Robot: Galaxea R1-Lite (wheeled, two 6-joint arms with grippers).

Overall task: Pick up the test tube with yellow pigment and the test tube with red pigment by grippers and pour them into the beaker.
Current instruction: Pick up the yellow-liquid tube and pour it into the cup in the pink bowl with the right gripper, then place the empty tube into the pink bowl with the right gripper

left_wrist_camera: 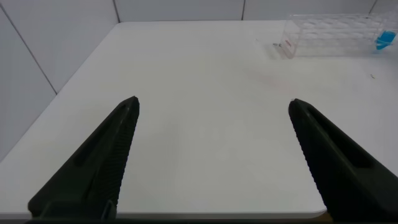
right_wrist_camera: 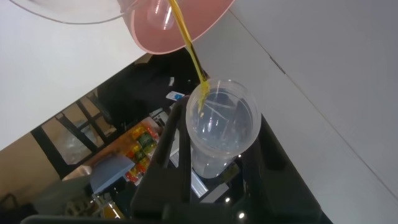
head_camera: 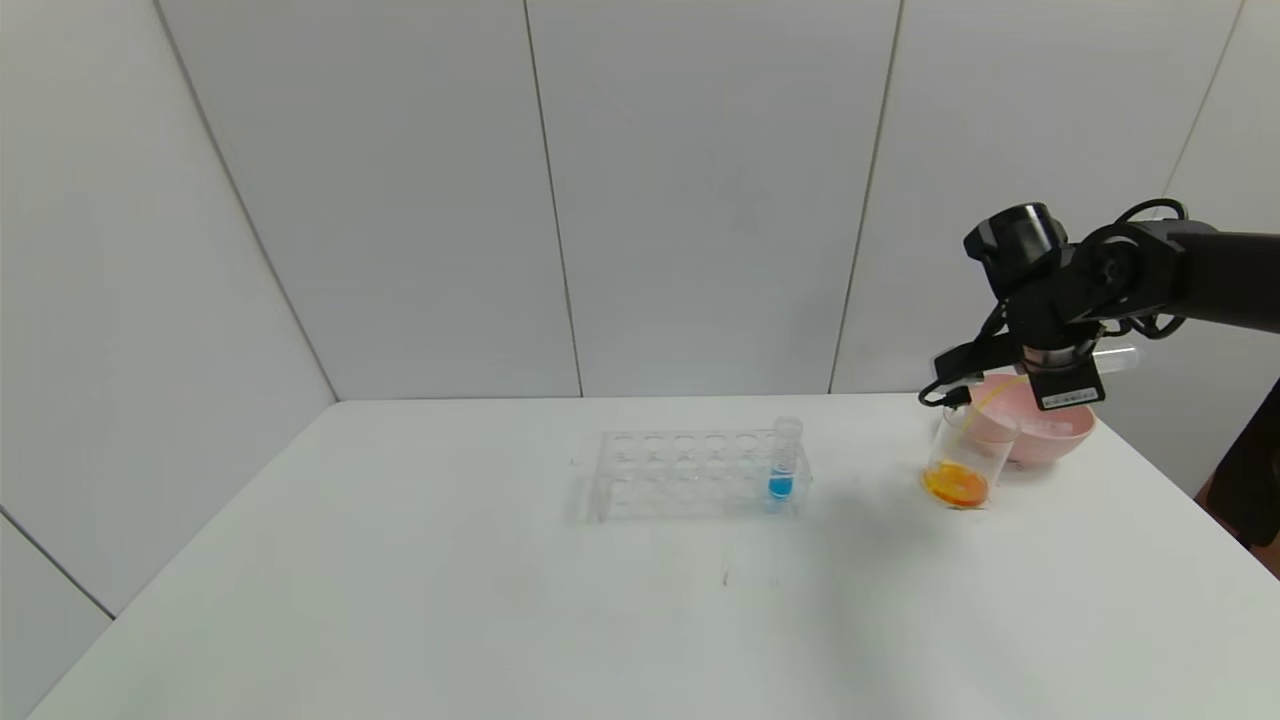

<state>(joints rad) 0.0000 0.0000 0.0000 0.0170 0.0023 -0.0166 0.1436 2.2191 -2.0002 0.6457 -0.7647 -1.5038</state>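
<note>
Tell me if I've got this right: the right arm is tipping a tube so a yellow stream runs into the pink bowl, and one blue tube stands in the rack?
Not quite. The head view shows the yellow stream falling from the test tube in the right gripper into the beaker, not the pink bowl behind it. The blue tube does stand in the rack.

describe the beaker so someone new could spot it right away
On the white table, look to the robot's right, past the clear tube rack. The beaker stands just in front of the pink bowl, under the right gripper. Unlike the bowl, it is clear and straight-sided, with orange liquid at its bottom.
</note>
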